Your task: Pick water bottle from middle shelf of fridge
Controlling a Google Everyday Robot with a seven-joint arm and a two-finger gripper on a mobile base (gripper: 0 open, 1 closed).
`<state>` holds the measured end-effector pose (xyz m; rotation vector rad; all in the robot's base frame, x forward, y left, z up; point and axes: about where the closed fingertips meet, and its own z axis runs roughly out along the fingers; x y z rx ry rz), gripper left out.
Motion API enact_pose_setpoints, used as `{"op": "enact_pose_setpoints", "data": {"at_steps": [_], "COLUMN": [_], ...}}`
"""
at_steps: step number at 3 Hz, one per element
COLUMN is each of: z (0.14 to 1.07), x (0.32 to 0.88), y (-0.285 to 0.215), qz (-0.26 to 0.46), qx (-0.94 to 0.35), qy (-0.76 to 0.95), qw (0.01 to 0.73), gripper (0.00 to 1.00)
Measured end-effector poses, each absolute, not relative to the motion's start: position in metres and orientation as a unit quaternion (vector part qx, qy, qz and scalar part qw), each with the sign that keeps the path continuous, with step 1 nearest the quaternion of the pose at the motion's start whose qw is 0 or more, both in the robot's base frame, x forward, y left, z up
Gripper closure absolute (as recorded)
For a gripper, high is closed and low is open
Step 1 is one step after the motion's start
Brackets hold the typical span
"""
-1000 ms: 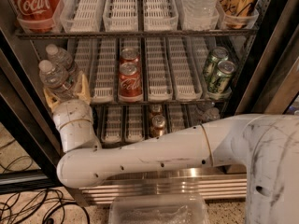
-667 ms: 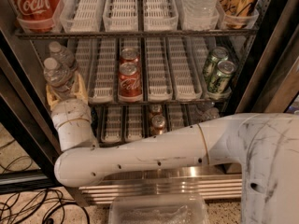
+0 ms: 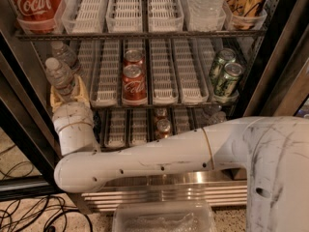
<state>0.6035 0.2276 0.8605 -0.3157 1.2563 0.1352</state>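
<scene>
The fridge [image 3: 159,187] stands open in front of me. The water bottle [image 3: 59,74], clear and ribbed with a white cap, stands at the left end of the middle shelf [image 3: 164,76]. My gripper [image 3: 67,92] reaches in from below left, its yellow fingers [image 3: 81,87] closed on either side of the bottle's lower half. A second small clear bottle [image 3: 65,54] stands just behind it. My white arm [image 3: 159,156] crosses the front of the lower shelf.
Two red cola cans [image 3: 134,83] and two green cans [image 3: 226,79] stand on the middle shelf. A cola can [image 3: 34,4] and a wide ribbed bottle [image 3: 205,4] stand above. More cans [image 3: 163,127] sit below. A clear plastic tub [image 3: 164,219] and cables [image 3: 29,214] are on the floor.
The front water bottle has shifted slightly to the right, and my gripper has closed and shifted slightly to the left. The arm has followed. The cans have not moved.
</scene>
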Motion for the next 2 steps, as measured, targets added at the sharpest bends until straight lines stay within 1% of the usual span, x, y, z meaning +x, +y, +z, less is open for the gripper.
{"op": "enact_pose_setpoints", "data": {"at_steps": [2], "z": [0.8700], "x": [0.6017], "y": [0.2278], "qz": [0.070], "qx": [-0.153], "qy": [0.576], "qw": [0.800], "gripper": [1.00]}}
